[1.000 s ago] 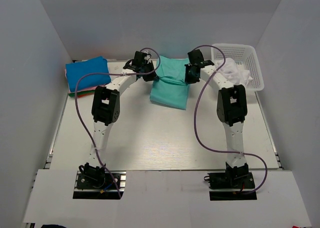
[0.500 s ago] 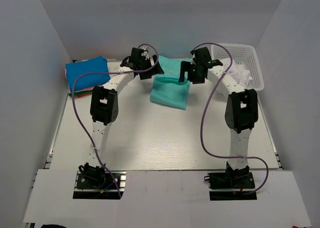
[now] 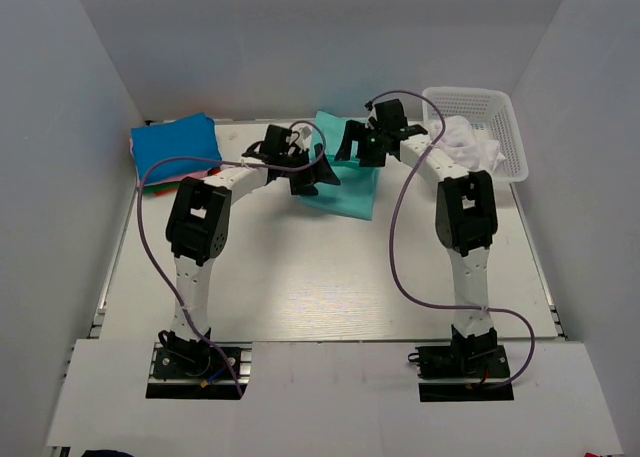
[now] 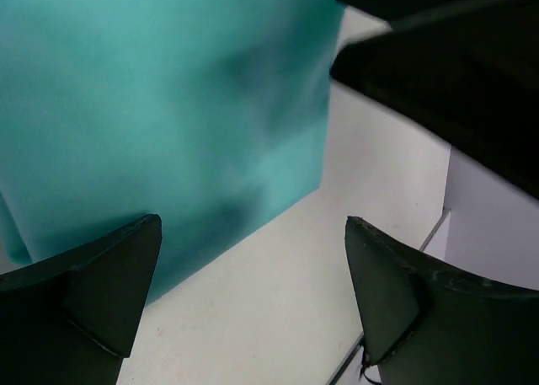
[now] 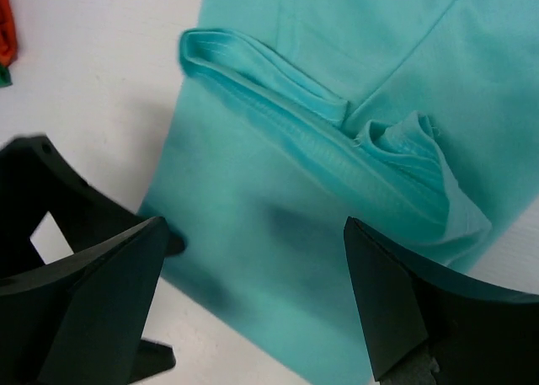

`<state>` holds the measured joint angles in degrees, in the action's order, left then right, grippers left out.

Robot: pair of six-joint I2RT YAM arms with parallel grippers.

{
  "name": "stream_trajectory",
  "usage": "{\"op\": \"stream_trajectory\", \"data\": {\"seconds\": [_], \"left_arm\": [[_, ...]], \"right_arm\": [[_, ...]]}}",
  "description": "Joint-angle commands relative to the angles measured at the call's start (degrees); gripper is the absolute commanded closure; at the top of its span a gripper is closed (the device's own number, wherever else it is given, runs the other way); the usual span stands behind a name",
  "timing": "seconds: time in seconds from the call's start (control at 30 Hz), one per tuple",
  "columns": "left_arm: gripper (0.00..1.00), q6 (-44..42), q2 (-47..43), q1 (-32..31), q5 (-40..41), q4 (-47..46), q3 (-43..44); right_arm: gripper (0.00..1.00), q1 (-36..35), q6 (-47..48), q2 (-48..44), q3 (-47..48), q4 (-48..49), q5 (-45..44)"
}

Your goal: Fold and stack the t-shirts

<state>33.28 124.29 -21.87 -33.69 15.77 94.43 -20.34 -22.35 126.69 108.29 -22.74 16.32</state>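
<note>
A teal-green t-shirt [image 3: 356, 199] lies folded on the white table [image 3: 300, 267] at the back centre. Both grippers hover just above it, close together. My left gripper [image 3: 318, 175] is open over the shirt's near-left edge; in the left wrist view its gap [image 4: 253, 292] frames bare table beside the teal t-shirt [image 4: 160, 98]. My right gripper [image 3: 352, 147] is open over the shirt's back part; its gap [image 5: 253, 301] frames smooth teal cloth, with the t-shirt's bunched hem folds [image 5: 370, 141] beyond. Neither holds anything. A bright blue t-shirt [image 3: 176, 145] tops a stack at the back left.
A white lattice basket [image 3: 500, 117] at the back right holds a crumpled white shirt [image 3: 468, 143]. Pink and red cloth edges [image 3: 158, 187] show under the blue shirt. Grey walls close in the table on three sides. The left gripper's black body [image 5: 50, 200] sits close to my right fingers.
Both grippers have opened and let go of the teal t-shirt's folded-over edge across its middle. They then moved inward over the shirt, the left one back toward me.
</note>
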Motion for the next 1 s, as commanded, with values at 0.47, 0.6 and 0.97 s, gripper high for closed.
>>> {"op": "stream_trajectory", "data": {"seconds": [0.47, 0.6, 0.97], "left_arm": [[0.0, -5.1, -0.4, -0.2, 0.8, 5.7, -9.8], [0.0, -5.7, -1.6, -0.2, 2.1, 6.8, -9.6], [0.0, -8.0, -7.2, -0.7, 10.5, 17.0, 3.2]], "right_arm": [[0.1, 3.6, -17.3, 10.8, 7.5, 16.8, -9.5], [0.1, 4.3, -15.1, 13.2, 14.5, 14.7, -3.6], [0.1, -1.4, -0.6, -8.3, -2.7, 4.8, -8.2]]}}
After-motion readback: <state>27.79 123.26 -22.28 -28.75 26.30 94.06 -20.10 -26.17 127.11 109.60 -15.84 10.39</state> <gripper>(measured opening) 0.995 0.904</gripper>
